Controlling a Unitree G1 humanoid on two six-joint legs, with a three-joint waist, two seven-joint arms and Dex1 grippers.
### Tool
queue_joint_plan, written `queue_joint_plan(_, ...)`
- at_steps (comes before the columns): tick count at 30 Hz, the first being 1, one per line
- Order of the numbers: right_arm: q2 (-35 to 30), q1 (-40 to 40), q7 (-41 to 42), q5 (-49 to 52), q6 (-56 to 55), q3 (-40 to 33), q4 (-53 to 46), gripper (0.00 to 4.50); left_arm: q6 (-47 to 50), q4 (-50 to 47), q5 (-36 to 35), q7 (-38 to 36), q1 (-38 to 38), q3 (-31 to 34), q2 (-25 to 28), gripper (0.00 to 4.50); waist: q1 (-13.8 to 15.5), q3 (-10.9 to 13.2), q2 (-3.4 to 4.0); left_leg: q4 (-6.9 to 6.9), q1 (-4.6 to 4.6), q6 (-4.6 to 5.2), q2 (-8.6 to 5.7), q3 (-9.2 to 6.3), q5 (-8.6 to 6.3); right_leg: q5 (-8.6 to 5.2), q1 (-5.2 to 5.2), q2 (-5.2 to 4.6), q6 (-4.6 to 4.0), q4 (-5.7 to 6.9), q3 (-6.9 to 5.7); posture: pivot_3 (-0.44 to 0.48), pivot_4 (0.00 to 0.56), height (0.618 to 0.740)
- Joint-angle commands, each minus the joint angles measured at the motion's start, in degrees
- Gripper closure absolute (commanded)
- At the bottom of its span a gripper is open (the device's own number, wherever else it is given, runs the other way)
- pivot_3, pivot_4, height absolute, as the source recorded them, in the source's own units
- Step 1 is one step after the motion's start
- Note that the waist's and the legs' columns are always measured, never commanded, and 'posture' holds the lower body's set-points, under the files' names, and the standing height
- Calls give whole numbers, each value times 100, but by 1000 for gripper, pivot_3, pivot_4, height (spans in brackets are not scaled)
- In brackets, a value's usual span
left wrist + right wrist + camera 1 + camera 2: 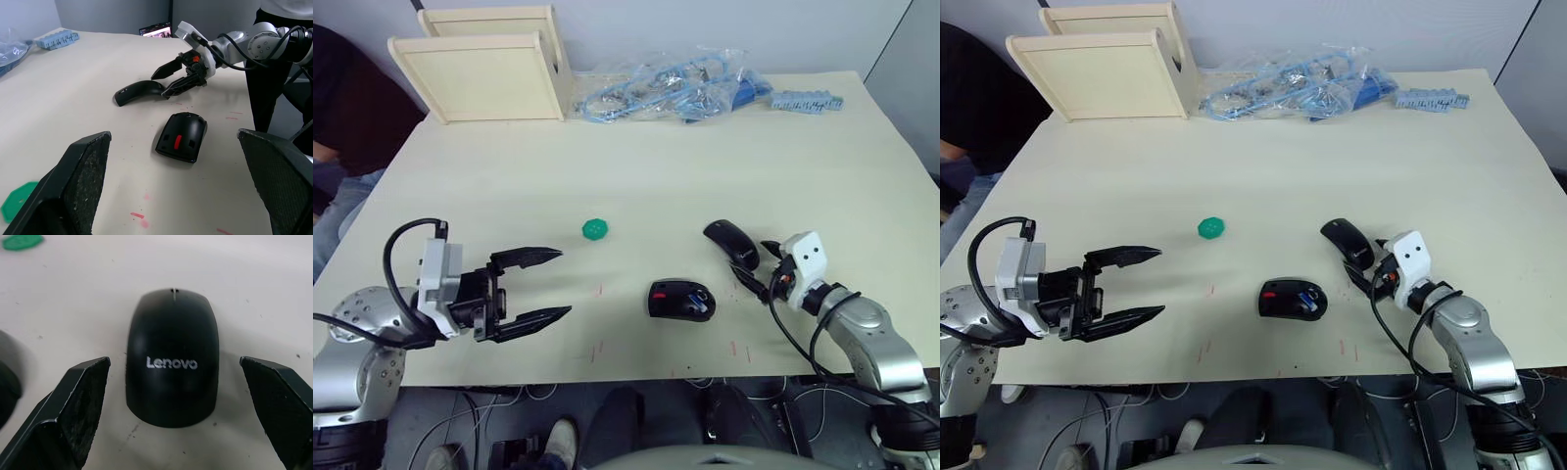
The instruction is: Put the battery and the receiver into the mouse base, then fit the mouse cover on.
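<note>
- Here, one mouse base (680, 300) lies near the front edge of the table (705, 166), slightly right of centre, its open inside showing a red patch and one blue battery (698, 305) seated in it.
- One mouse cover (171, 363), a glossy black shell with a pale logo, lies just right of and slightly beyond the base, apart from it.
- The right gripper (761, 264) sits low at the cover's near right end, its two fingers spread wide on either side of that end; I cannot tell whether they touch it.
- The left gripper (548, 285) hovers at the near left, well apart from the base, its two fingers wide apart and holding nothing.
- One green disc (595, 229) rests mid-table, beyond the left gripper.
- One pale wooden box stands at the far left.
- One heap of clear bags with blue parts (666, 88) lies along the far edge.
</note>
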Motion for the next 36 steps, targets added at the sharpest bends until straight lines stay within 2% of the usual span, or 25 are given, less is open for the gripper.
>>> queue_joint_plan(1,36,-7,-76,7,84,13,-275,0,12,-194,-85,-52,30,32,49,94,-1,0,0,-1,0,0,0,0,0,0,0,0,0,0,0,0,150,740)
queue_joint_plan(6,83,-36,-95,10,165,64,-278,0,53,-252,-75,-28,14,10,40,94,-2,0,0,-2,0,0,0,1,0,0,-2,0,0,0,0,0,150,740)
queue_joint_plan(8,97,-42,-93,9,118,78,-270,554,59,-256,-65,-36,15,7,35,0,-3,0,1,-2,0,0,0,0,0,0,-2,0,0,0,0,0,150,740)
queue_joint_plan(10,99,-42,-93,0,113,86,-271,1381,63,-256,-54,-42,13,2,30,0,-3,0,1,-2,0,0,0,0,0,0,-2,0,0,0,0,0,150,740)
queue_joint_plan(11,97,-42,-100,-11,111,88,-271,1935,61,-253,-47,-43,10,-4,27,0,-3,0,1,-2,0,0,0,0,0,0,-2,0,0,0,0,0,150,740)
queue_joint_plan(12,97,-43,-108,-17,104,85,-273,2224,59,-251,-38,-39,2,-13,23,0,-3,1,1,-2,0,0,0,1,0,0,-2,0,0,0,0,0,150,740)
queue_joint_plan(22,-106,-120,58,1,8,-12,-332,2224,28,-101,48,-7,-257,-215,37,0,-2,1,1,-2,-1,0,0,1,0,0,-3,0,0,0,0,0,150,740)
queue_joint_plan(29,-1037,-149,1395,590,-1,-131,-716,2224,34,43,157,-157,-493,-405,95,0,-1,11,3,-3,-2,0,0,-1,0,0,-3,1,0,-2,-1,0,150,740)
queue_joint_plan(36,-2167,-287,2857,1065,228,113,-1224,2224,-56,260,281,-437,-681,-549,188,0,1,24,7,-3,-4,0,0,1,0,0,-3,0,0,-4,-2,0,150,740)
